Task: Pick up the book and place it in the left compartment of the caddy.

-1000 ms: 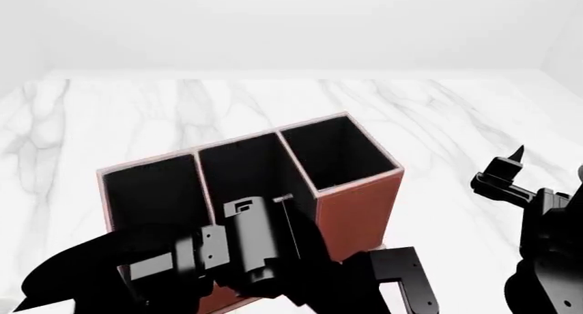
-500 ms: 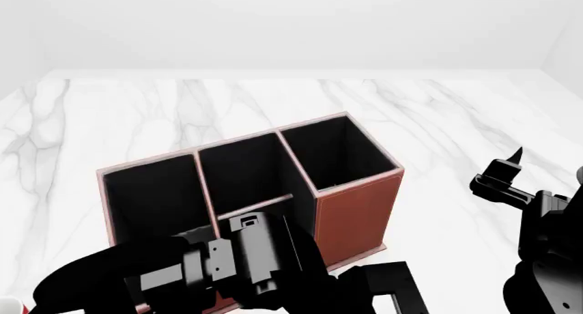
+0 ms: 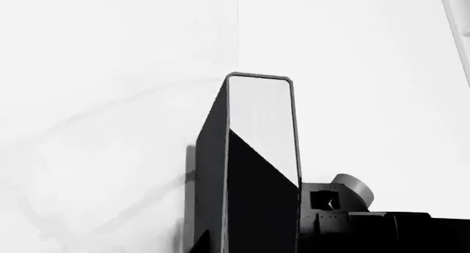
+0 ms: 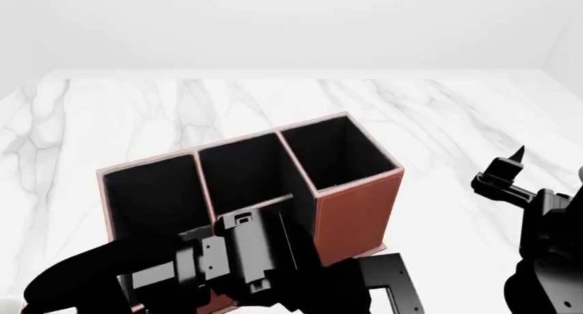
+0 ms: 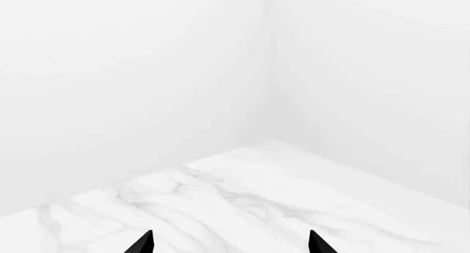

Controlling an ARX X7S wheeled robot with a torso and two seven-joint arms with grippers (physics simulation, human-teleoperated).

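The book (image 3: 261, 154) stands upright in my left gripper (image 3: 246, 248) in the left wrist view: black cover, white page edges, its lower half in shadow. The jaws themselves are hidden at the frame's bottom edge. In the head view the book is hidden behind my left arm (image 4: 242, 259), which hovers over the caddy's (image 4: 356, 205) front wall. The caddy's left compartment (image 4: 150, 198) is black-lined and open, with its front covered by the arm. My right gripper (image 4: 506, 172) is open and empty, off to the caddy's right; its fingertips (image 5: 147, 243) show apart over the marble.
The caddy stands on a white marble table (image 4: 437, 109). Its square right slot (image 4: 342, 153) and middle back slot (image 4: 242, 170) are open and dark. White walls (image 5: 147, 71) meet in a corner behind the table. My right arm (image 4: 547, 259) fills the lower right.
My left arm has drawn back a little toward the near edge, baring the middle slot's divider. The right arm and the caddy have not moved.
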